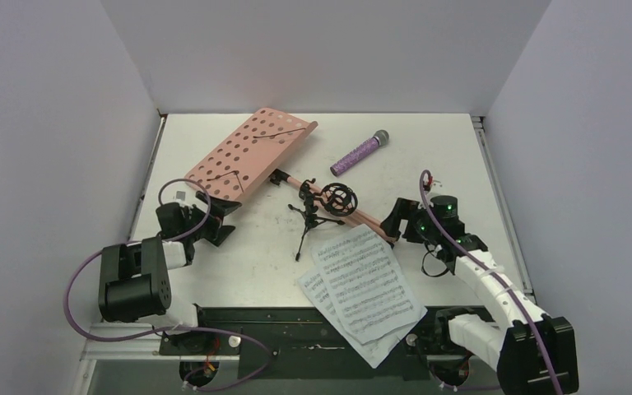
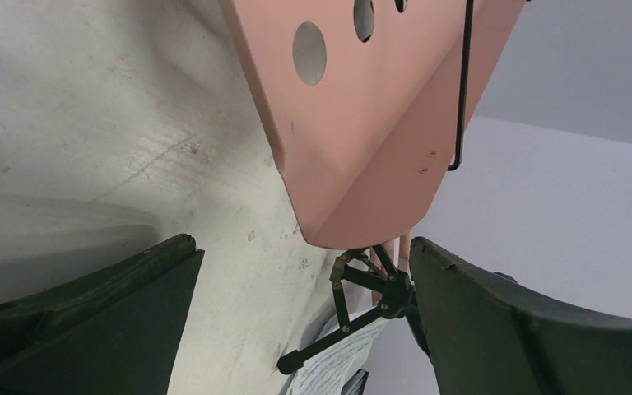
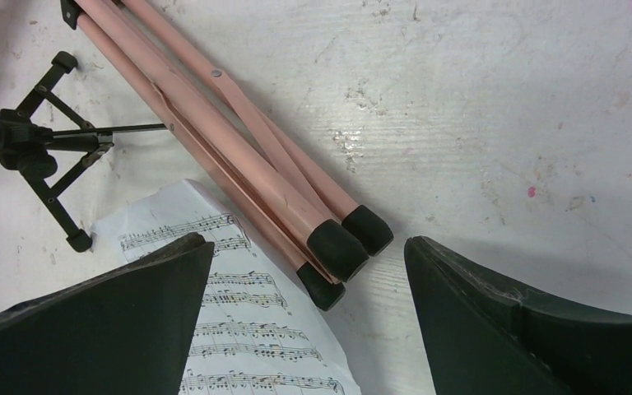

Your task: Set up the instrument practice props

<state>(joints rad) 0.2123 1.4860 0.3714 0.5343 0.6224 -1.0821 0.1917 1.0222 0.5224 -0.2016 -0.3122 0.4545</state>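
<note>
Props for an instrument practice session are lying spread over a scuffed white tabletop [image 1: 239, 263] as two robot arms are reaching in from the near edge. The only writing that is showing is the printed staves of notes on the white sheet-music pages [image 1: 366, 288], which are lying overlapped at the front centre; any title or words on them are too small to read. The pink perforated music stand [image 1: 251, 152] is lying on its side at the rear left, its folded legs running toward the right arm. The glittery purple microphone [image 1: 360, 152] is resting by itself at the rear, well apart from both arms and appearing only from overhead. The small black tripod mic stand [image 1: 321, 210] is standing upright on the tabletop just beside the pink legs. The left pincer [image 1: 224, 220] is hanging wide open around the near corner of the stand's desk; its wrist camera is showing that corner between the fingers, touching neither, with a thin black wire retainer [image 2: 461, 82] running down the pink face. The right pincer [image 1: 397, 224] is gaping equally wide over the leg ends, and only its wrist camera is revealing three black rubber feet [image 3: 329, 247] bunched together at the edge of a page.
</note>
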